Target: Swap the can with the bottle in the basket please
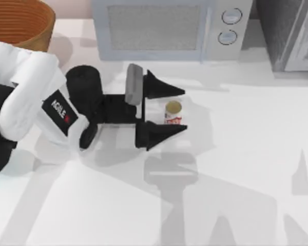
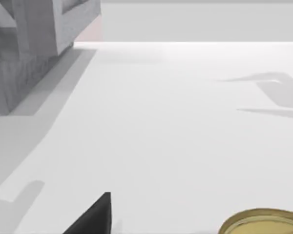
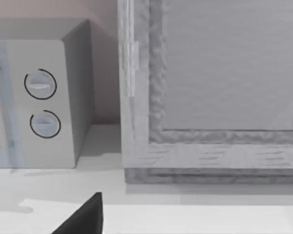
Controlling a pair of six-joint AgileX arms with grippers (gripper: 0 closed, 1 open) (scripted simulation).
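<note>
Top view: left gripper (image 1: 182, 109) with fingers spread wide — small white can with red label and gold top (image 1: 173, 113) stands between them, untouched, mid-desk. Brown woven wicker basket (image 1: 21, 21) sits far left; grey microwave (image 1: 167, 28) at the far edge.

Left wrist view: can's gold top (image 2: 263, 222) on the white desk (image 2: 185, 126).

Right wrist view: microwave dials (image 3: 40, 84) — right gripper's finger state unclear.

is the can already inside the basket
No, in the top view the can stands upright on the white table between the open fingers of the left end effector, well apart from the basket.
</note>
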